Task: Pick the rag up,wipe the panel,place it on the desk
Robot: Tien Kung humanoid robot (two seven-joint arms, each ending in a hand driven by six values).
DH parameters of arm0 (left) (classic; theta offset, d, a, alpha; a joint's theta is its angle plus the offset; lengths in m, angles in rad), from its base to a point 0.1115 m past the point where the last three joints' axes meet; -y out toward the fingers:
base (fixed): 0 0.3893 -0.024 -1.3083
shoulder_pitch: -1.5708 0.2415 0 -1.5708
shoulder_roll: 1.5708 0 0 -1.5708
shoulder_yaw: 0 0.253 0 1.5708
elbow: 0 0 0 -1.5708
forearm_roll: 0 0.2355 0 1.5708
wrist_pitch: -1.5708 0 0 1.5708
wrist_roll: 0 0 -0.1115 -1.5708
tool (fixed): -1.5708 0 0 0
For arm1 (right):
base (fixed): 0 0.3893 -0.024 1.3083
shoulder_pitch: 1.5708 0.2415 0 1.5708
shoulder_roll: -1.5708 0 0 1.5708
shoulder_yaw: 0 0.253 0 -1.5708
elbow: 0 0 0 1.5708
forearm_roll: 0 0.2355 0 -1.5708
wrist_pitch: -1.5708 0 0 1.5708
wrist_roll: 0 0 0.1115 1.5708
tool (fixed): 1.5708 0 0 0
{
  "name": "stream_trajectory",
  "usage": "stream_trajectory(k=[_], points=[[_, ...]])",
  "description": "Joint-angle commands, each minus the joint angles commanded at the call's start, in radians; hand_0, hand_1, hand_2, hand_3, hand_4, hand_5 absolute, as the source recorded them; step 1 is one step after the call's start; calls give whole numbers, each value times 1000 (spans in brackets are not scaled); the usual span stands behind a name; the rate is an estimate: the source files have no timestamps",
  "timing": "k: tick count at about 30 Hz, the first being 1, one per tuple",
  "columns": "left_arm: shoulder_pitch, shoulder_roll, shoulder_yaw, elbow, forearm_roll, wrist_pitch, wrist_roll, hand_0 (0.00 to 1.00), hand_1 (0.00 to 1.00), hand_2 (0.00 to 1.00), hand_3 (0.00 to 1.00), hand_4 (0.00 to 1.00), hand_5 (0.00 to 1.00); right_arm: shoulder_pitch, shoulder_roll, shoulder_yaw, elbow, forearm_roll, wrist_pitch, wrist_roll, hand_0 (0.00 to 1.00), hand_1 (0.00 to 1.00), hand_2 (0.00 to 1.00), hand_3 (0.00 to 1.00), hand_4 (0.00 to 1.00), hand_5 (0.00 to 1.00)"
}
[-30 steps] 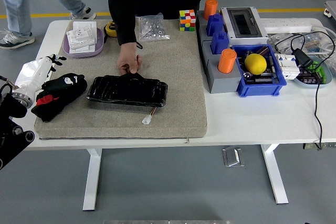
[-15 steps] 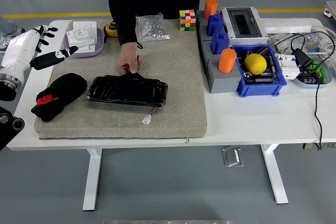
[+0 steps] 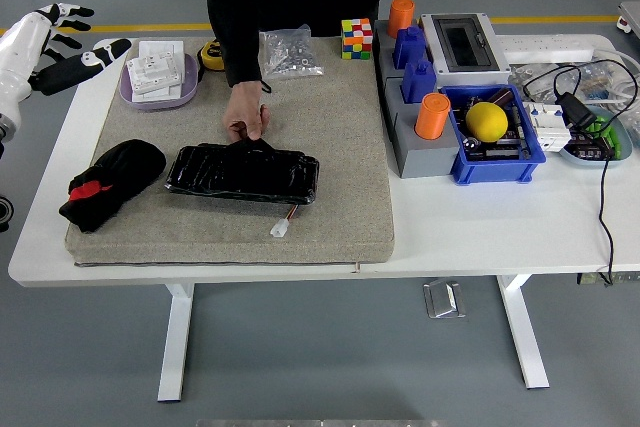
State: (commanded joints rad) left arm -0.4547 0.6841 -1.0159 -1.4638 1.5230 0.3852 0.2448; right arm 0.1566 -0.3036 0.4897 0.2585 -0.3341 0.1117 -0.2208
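Observation:
A black rag (image 3: 105, 181) with a red patch lies bunched on the left part of the grey mat (image 3: 330, 127). To its right the shiny black panel (image 3: 243, 172) lies flat on the mat, a small white plug trailing from its front edge. A person's hand (image 3: 245, 117) rests on the panel's far edge. My left hand (image 3: 65, 47) is raised at the far left, above the table's corner, its fingers spread and holding nothing. It is well away from the rag. The right arm is out of view.
A purple dish (image 3: 160, 82) with white packets, a yellow tape measure (image 3: 211, 54), a bag of screws (image 3: 289, 52) and a colour cube (image 3: 357, 38) line the back. To the right stand a grey block with orange and blue caps (image 3: 420, 87), a blue bin with a yellow ball (image 3: 487, 121), and cables.
My left hand has lifted off the rag and swung up and back to the far left corner. The rag stays on the mat. The person's hand has not moved.

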Motion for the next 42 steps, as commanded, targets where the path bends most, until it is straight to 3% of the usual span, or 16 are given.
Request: stream_trajectory(k=[1,6,7,11,15,21,25,29,36,37,42], points=[[3,0,-1,4,-20,10,-14,425,626,736,790,998,706,0,2,1,0,-2,-1,0,791,650,715,658,998,520],[40,-19,-41,22,-157,67,-106,425,626,736,790,998,706,-1,9,6,2,-11,-5,2,791,650,715,658,998,520],[47,-21,-50,20,-180,71,-126,432,613,709,771,993,656,-2,10,7,3,-11,-5,2,792,651,715,657,998,520],[60,-12,-72,-5,-252,57,-169,432,613,709,771,993,656,-8,8,10,5,-9,-5,1,792,651,715,657,998,520],[36,26,-27,-25,-317,34,-150,445,618,708,769,959,613,-7,6,18,7,-10,-6,0,792,650,716,656,998,520],[-11,106,49,-66,-418,-6,-101,468,626,717,775,939,592,6,-6,31,11,-11,-8,-2,793,649,716,657,998,520],[-38,166,67,-108,-470,-22,-81,482,636,722,778,931,571,10,-11,37,12,-12,-8,-2,792,649,715,655,998,517],[-54,205,53,-141,-487,-23,-76,482,636,722,778,931,571,9,-11,42,12,-14,-7,-3,792,649,715,655,998,517],[-71,234,28,-143,-506,-51,-77,484,636,723,771,926,557,13,-10,49,13,-19,-8,-3,792,649,715,655,998,516],[-73,234,26,-136,-513,-56,-82,554,656,718,759,925,553,14,-9,50,14,-19,-8,-2,792,649,715,655,998,516],[-60,220,-1,-90,-602,-67,-122,554,656,718,759,925,553,17,-7,52,16,-23,-10,-2,792,649,715,655,998,516]])
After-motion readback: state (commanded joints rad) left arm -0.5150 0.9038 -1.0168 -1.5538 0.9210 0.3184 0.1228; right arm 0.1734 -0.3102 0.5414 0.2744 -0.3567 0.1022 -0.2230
